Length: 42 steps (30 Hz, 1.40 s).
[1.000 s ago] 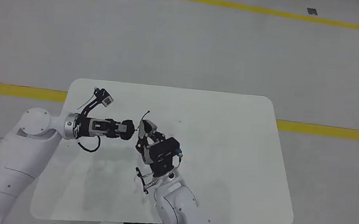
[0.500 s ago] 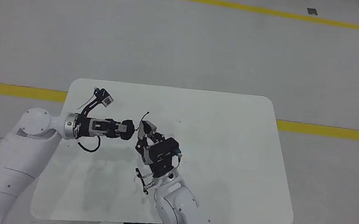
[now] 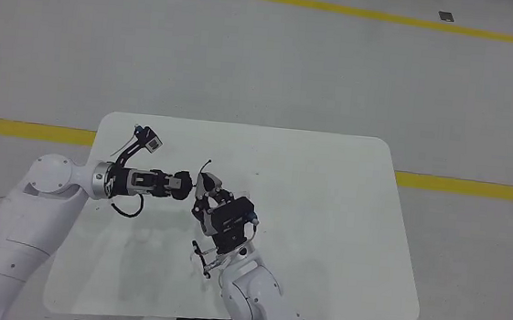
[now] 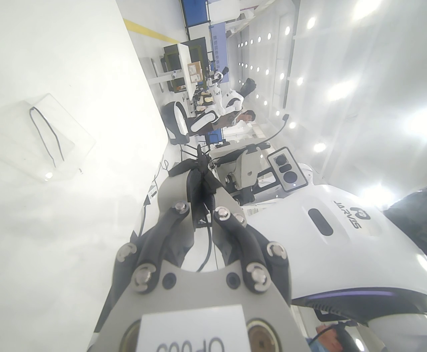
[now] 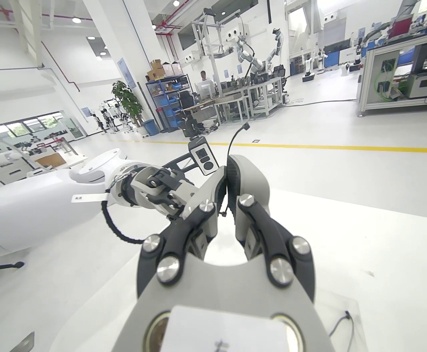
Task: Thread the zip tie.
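Zip tie held up for threading, both arms close together in mid-air.
From above: over the table (image 3: 328, 185), left gripper (image 3: 191, 184) just beside right gripper (image 3: 205, 188). From the left wrist: fingers pressed together – whether on anything, impossible to tell. From the right wrist: clamped shut on the zip tie (image 5: 230, 146), head end upright – likely to present it.

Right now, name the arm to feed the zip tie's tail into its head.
Probably left: the left gripper, shut on what looks like the tail of the zip tie, sits beside the right gripper, which holds it upright, head free.
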Tool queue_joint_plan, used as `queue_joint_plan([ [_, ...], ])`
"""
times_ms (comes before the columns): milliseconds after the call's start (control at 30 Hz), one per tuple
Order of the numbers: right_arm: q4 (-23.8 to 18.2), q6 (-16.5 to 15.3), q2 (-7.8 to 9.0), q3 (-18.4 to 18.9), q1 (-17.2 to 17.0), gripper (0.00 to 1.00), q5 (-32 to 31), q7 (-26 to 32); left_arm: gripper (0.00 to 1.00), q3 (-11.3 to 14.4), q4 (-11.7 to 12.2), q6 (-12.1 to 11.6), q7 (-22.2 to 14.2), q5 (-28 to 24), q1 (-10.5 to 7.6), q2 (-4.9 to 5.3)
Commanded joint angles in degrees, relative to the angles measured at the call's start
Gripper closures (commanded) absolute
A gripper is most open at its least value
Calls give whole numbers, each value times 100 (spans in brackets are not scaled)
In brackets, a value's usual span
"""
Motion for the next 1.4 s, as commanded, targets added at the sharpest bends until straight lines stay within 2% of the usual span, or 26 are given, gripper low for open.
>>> queue_joint_plan([
  [0,0,-1,5,-12,0,100,10,-6,100,0,0,0,0,0,0,0],
  [1367,81,107,95,-160,78,100,201,-107,100,0,0,0,0,0,0,0],
])
